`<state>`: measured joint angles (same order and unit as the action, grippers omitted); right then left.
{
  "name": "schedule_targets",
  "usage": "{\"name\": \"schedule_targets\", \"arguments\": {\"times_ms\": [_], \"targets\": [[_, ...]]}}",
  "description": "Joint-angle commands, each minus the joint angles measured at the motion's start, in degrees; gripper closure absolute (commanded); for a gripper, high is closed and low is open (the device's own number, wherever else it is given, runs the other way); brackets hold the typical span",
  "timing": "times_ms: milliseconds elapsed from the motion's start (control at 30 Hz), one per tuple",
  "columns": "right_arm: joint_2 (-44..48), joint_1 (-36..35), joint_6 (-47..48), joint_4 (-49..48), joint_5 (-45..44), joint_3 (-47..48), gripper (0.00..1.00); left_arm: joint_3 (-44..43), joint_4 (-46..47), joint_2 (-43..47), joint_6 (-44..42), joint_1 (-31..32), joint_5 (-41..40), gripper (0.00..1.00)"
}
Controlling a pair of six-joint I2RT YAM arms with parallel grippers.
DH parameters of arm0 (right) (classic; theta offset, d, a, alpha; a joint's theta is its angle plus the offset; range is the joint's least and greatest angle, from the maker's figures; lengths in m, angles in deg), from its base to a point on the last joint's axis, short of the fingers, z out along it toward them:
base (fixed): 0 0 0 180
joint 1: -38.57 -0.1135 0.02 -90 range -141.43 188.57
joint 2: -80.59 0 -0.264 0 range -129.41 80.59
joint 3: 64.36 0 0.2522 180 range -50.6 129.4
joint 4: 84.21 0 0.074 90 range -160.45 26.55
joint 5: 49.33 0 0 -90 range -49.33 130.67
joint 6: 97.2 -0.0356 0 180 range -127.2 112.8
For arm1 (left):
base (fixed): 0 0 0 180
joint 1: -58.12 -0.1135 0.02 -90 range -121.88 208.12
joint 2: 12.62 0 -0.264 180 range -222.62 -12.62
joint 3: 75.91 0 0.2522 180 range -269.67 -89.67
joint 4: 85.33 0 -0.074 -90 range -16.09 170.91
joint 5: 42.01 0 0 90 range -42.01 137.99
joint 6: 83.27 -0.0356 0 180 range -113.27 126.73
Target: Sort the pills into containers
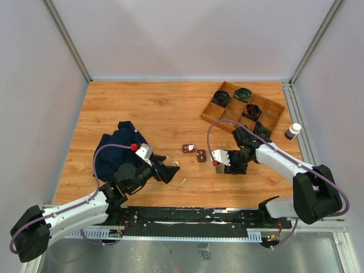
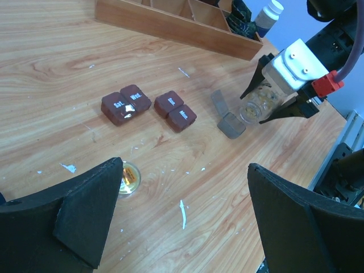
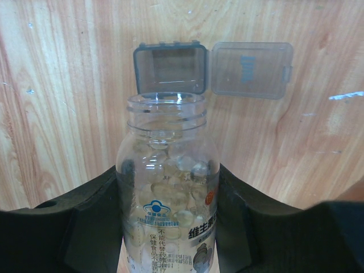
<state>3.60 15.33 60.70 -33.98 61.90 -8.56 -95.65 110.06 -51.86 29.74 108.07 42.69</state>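
Two dark-brown containers [image 1: 194, 152] sit side by side near table centre, between the two grippers, apart from each other by a narrow gap. In the left wrist view each one [image 2: 126, 104] reads as two joined lidded cells with white day labels, lids down.

Left gripper [image 1: 165, 172] jaws wide apart, nothing between them, hovering low over the table [image 1: 148, 108] just near-left of the containers. Small round yellowish cap [image 2: 129, 177] lies by its left fingertip [image 2: 111, 170], partly hidden behind it.

Right gripper [image 1: 223, 160] clamped on a clear uncapped bottle [image 3: 168, 187], fingers on both sides of the body, mouth pointing away from the wrist. Translucent pills [image 3: 170, 182] inside the bottle. Small grey box [image 3: 170, 69] lies open on the wood just past the bottle mouth, lid flapped out flat to the side. It is just right of the containers; not touching them.

Wooden tray [image 1: 211, 112] with black cable coils sits at the far right, angled, its right corner close to the table's right edge. White-capped bottle [image 1: 292, 131] stands upright at that edge, beside the tray. Dark blue cloth [image 1: 116, 145] bunched on the left, well apart from the containers.

Open wood across the far-left and centre-back of the table. White scraps [image 2: 182, 206] scattered between the left fingers.
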Motion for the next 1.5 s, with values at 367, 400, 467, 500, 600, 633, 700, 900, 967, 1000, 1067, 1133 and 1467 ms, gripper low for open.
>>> {"name": "schedule_targets", "arguments": {"times_ms": [367, 400, 467, 500, 600, 633, 700, 900, 967, 1000, 1067, 1133, 1467], "targets": [[2.1, -2.7, -2.2, 0.9, -4.3, 2.9, 0.99, 0.1, -0.4, 1.1, 0.0, -0.2, 0.2, 0.05], [2.1, -2.7, -1.8, 2.0, -2.6, 3.2, 0.99, 0.1, -0.5, 1.2, 0.0, -0.2, 0.1, 0.06], [3.0, -2.7, -2.7, -1.1, -5.3, 2.0, 0.99, 0.0, -0.9, 1.6, -0.1, -0.2, -0.1, 0.05], [3.0, -2.6, -3.1, -2.0, -6.9, 1.6, 0.99, 0.1, -1.0, 1.8, 0.0, -0.2, -0.1, 0.05], [1.4, -2.7, -2.3, 1.7, -3.2, 3.1, 0.99, 0.3, -0.9, 2.2, 0.1, -0.2, 0.0, 0.05], [1.3, -2.8, -3.1, 0.2, -4.9, 2.7, 0.99, 0.3, -1.1, 2.2, 0.2, -0.3, 0.0, 0.05], [1.2, -2.8, -4.0, -1.2, -7.4, 2.6, 0.99, 0.4, -1.1, 2.4, 0.4, -0.2, 0.0, 0.05], [1.3, -2.6, -3.6, 0.3, -5.3, 2.8, 0.99, 0.5, -1.0, 2.7, 0.5, -0.3, 0.1, 0.05], [0.9, -2.8, -3.9, 1.0, -5.4, 2.8, 0.99, 0.4, -1.1, 2.6, 0.4, -0.3, 0.2, 0.05], [1.2, -2.7, -4.7, -1.3, -7.9, 2.2, 0.99, 0.4, -1.2, 2.7, 0.4, -0.2, 0.0, 0.05], [0.9, -2.5, -4.2, 0.4, -6.4, 2.9, 0.99, 0.6, -1.1, 2.8, 0.6, -0.2, 0.1, 0.05], [0.5, -2.7, -3.1, 2.3, -4.2, 3.4, 0.99, 0.5, -1.1, 2.7, 0.4, -0.2, 0.0, 0.05], [0.7, -2.7, -2.8, 3.6, -3.2, 2.8, 0.99, 0.6, -0.9, 2.6, 0.5, -0.2, 0.1, 0.05]]}}
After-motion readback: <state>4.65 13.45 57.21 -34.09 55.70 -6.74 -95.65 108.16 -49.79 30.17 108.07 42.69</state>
